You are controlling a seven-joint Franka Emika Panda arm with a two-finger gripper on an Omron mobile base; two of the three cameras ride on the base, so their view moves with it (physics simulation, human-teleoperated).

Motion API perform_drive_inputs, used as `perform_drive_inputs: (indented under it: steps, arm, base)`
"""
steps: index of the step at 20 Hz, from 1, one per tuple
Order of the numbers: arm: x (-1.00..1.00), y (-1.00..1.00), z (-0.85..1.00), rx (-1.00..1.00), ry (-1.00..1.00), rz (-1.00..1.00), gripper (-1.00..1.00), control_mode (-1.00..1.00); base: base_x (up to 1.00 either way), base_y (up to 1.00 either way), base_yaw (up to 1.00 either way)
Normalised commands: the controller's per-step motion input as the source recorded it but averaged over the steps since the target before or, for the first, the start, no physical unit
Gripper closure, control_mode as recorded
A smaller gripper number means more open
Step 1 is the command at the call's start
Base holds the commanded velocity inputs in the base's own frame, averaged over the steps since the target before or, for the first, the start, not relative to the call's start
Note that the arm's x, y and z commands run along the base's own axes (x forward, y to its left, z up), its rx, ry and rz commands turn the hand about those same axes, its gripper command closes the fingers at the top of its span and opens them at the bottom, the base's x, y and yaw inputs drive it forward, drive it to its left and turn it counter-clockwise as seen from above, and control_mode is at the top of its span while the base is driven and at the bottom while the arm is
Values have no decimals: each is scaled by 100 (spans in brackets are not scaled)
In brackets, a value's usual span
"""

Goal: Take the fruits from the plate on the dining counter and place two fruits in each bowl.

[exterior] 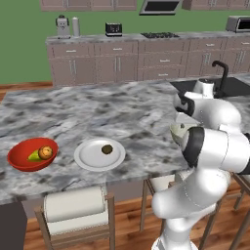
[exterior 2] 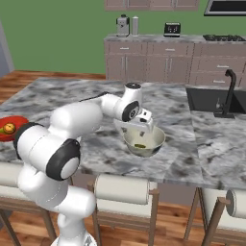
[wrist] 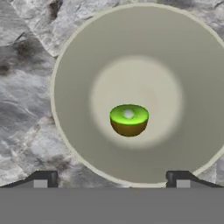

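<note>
1. The tool [wrist: 111,177] hovers above the beige bowl [exterior 2: 144,141] with its tips spread apart, holding nothing.
2. A kiwi half [wrist: 128,119] lies alone at the bowl's centre.
3. The kiwi [exterior: 107,149] sits on the plate [exterior: 93,158], mid worktop [exterior: 97,112].
4. The orange [exterior: 46,153] and pear [exterior: 34,156] rest in the red bowl [exterior: 22,158], far left.

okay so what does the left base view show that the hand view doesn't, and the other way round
Left base view alone: the red bowl holding the orange and the yellow-green pear-shaped fruit, and the white plate with one brown kiwi left on it, plus the kitchen cabinets behind. Hand view alone: the inside of the beige bowl, with a green kiwi half lying at its bottom, and the hand open above it. Both share the marbled dining counter and the beige bowl, seen only as a sliver of rim behind the arm from the left.
</note>
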Motion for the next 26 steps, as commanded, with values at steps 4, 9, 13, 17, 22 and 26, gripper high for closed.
perform_drive_inputs:
  steps: [4, 9, 13, 17, 22, 26]
  arm:
    - [-33, 84, 52, -1, -11, 0, -100, -100]
    - [-28, 99, 29, -2, -2, 2, -100, -100]
    - [-2, 100, 17, 0, 0, 7, -100, -100]
    - [5, 98, 16, 0, 0, 11, -100, -100]
    - [15, 93, 0, 0, 7, 6, -100, -100]
    - [2, 75, 0, 0, 11, 4, -100, -100]
  base:
    - [0, 0, 0]
    - [0, 0, 0]
    - [0, 0, 0]
    - [0, 0, 0]
    - [0, 0, 0]
    - [0, 0, 0]
